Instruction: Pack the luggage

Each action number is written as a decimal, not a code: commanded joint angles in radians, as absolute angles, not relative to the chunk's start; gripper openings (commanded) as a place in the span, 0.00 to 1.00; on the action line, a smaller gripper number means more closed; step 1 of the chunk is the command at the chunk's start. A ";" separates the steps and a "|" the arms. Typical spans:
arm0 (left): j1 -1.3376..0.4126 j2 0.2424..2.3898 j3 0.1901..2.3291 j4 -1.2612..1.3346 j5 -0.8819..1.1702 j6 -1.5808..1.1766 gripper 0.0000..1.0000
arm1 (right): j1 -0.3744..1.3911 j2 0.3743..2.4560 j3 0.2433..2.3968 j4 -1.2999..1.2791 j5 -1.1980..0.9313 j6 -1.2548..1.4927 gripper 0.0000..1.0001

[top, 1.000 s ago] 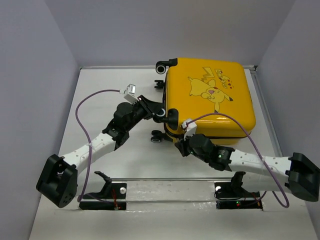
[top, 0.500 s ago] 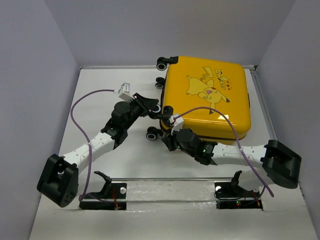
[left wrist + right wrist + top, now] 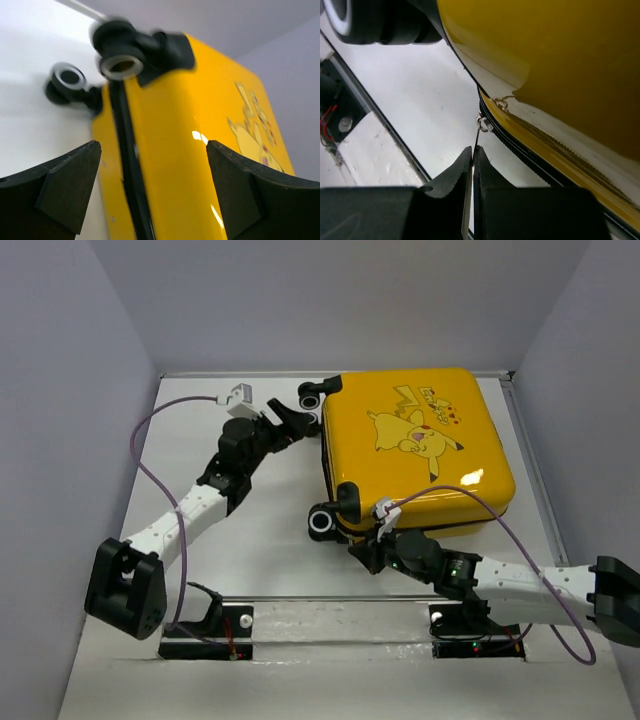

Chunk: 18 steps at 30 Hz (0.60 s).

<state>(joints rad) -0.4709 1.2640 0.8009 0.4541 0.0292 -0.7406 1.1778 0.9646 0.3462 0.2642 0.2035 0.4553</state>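
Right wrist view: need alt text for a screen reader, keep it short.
The right gripper, shut, pinches the thin metal zipper pull on the edge of the yellow luggage, which fills the upper right. A black-and-white wheel shows at top left above the white table.

Left arm [image 3: 190, 512], left of luggage [image 3: 415, 445]: white links, black joint housings, bulky black base block [image 3: 125, 585], purple cable [image 3: 135, 445] ending in small white connector [image 3: 237, 397]. Right arm [image 3: 520, 585], near side of luggage: same white-and-black build, purple cable [image 3: 510, 525]. Fingers [image 3: 70, 185] dark, matte, wedge-shaped.
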 commanded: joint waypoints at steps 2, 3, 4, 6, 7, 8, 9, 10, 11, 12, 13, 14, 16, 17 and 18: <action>-0.351 1.431 1.046 0.417 0.084 -0.549 0.99 | 1.207 0.835 0.325 0.056 0.095 0.564 0.07; -0.338 1.500 1.118 0.422 0.109 -0.478 0.98 | 1.207 0.812 0.328 0.029 0.107 0.571 0.07; -0.334 1.529 1.146 0.446 0.144 -0.416 0.97 | 1.207 0.787 0.330 -0.039 0.113 0.577 0.07; -0.333 1.594 1.236 0.440 0.239 -0.295 0.97 | 1.207 0.717 0.334 -0.095 0.127 0.587 0.07; -0.330 1.609 1.264 0.422 0.279 -0.172 0.97 | 1.207 0.692 0.336 -0.121 0.129 0.592 0.07; -0.330 1.632 1.311 0.369 0.328 -0.120 0.97 | 1.207 0.669 0.336 -0.168 0.138 0.600 0.07; -0.328 1.643 1.339 0.332 0.343 -0.077 0.98 | 1.207 0.622 0.336 -0.188 0.150 0.613 0.07; -0.324 1.652 1.362 0.296 0.369 -0.008 0.98 | 1.198 0.598 0.330 -0.190 0.152 0.620 0.07; -0.319 1.670 1.403 0.223 0.421 0.033 0.98 | 1.198 0.579 0.333 -0.219 0.169 0.636 0.07; -0.316 1.680 1.420 0.186 0.439 0.066 0.98 | 1.198 0.543 0.337 -0.241 0.187 0.655 0.07; -0.316 1.686 1.433 0.151 0.455 0.099 0.98 | 1.198 0.522 0.342 -0.261 0.204 0.670 0.07; -0.316 1.696 1.449 0.096 0.474 0.157 0.99 | 1.198 0.503 0.347 -0.293 0.218 0.686 0.07; -0.314 1.704 1.460 0.051 0.497 0.205 0.99 | 1.198 0.440 0.353 -0.336 0.232 0.702 0.07; -0.314 1.712 1.469 0.046 0.503 0.212 0.99 | 1.198 0.424 0.348 -0.337 0.232 0.703 0.07; -0.314 1.718 1.477 0.041 0.511 0.222 0.99 | 1.198 0.410 0.345 -0.337 0.232 0.700 0.07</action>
<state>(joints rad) -0.3237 1.7115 1.4120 0.1425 0.4095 0.0467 1.1881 0.4820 0.3279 -0.2295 0.2138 0.6521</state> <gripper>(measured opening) 0.987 0.075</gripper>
